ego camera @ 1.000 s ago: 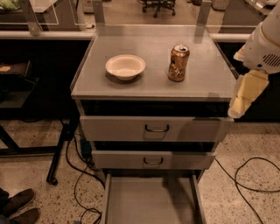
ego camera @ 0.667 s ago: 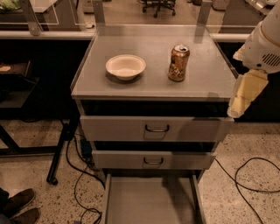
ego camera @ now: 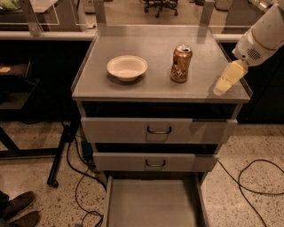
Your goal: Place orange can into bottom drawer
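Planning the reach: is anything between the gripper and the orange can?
Nothing visible. The gripper hangs over the cabinet top's right edge; only bare surface separates it from the orange can. The bowl sits beyond the can.

Speckled terrazzo floor [ego camera: 31, 146], black cables [ego camera: 239, 179] trailing across it, office chair base [ego camera: 160, 5] behind, dim warm light

1. My arm [ego camera: 265, 32] is a thick, rounded white shell with a smooth, slightly glossy skin.
2. Its lower end carries a small patch of dark vent dots [ego camera: 254, 53].
3. My gripper [ego camera: 222, 87] is pale yellow and tapers to a blunt tip; it sits over the right front corner of the cabinet top [ego camera: 155, 48].
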You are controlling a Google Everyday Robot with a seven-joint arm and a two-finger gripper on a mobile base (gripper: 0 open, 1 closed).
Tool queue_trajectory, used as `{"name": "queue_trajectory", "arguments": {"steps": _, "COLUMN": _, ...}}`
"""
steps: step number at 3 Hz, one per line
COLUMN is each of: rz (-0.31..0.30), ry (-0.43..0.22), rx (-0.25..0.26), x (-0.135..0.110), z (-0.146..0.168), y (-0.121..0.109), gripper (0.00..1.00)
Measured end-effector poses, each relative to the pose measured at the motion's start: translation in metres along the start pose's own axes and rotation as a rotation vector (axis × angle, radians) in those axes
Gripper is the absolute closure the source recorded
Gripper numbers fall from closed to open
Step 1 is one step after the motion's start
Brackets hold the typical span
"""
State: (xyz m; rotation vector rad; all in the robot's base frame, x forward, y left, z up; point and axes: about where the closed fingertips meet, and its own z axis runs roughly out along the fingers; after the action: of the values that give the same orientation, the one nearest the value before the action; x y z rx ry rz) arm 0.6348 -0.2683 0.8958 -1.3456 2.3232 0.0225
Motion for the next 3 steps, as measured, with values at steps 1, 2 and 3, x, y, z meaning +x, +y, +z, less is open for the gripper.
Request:
{"name": "queue_trajectory", "arguments": {"steps": 1, "rz": 0.001, "ry": -0.003, "rx": 0.003, "x": -0.001, "z": 0.0, "y": -0.002, "gripper": 0.0}}
{"name": "queue_trajectory", "arguments": {"steps": 2, "rz": 0.091, "ry": -0.156, "rx": -0.029, "x": -0.026, "z": 0.023, "y": -0.002, "gripper": 0.0}}
{"name": "queue_trajectory", "arguments": {"steps": 3, "rz": 0.137, "ry": -0.241, "rx": -0.053, "x": -0.045, "z": 0.044, "y": -0.005, "gripper": 0.0}}
